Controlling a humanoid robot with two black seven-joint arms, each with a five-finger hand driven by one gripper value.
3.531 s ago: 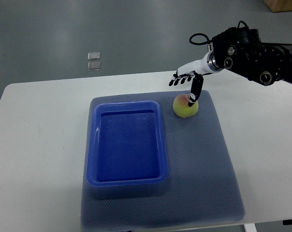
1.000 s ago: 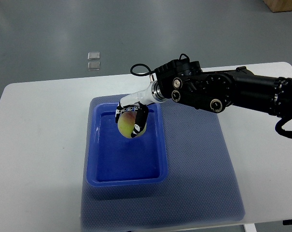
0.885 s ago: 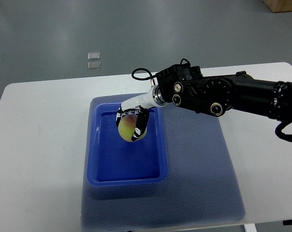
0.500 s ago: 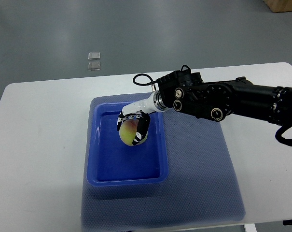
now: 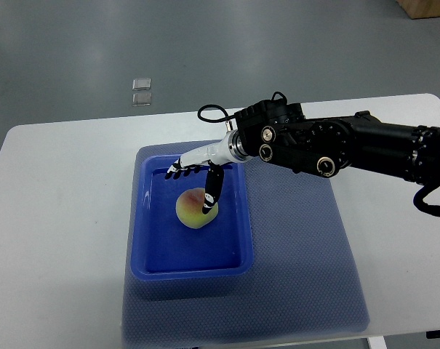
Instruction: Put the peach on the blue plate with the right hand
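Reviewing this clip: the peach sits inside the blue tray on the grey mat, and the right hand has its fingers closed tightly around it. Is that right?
Not quite. The peach does sit inside the blue tray on the grey mat, but the right hand is not closed around it. The top view shows the fingers spread above the fruit, with only the thumb resting against its side.

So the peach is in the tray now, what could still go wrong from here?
The right hand has opened, but its thumb hangs against the peach. Pulling back sideways could drag or roll it.

A round peach on a flat tray floor might roll toward a wall, though the raised rim should keep it in.

A low retreat of the forearm could perhaps clip the tray's right rim.
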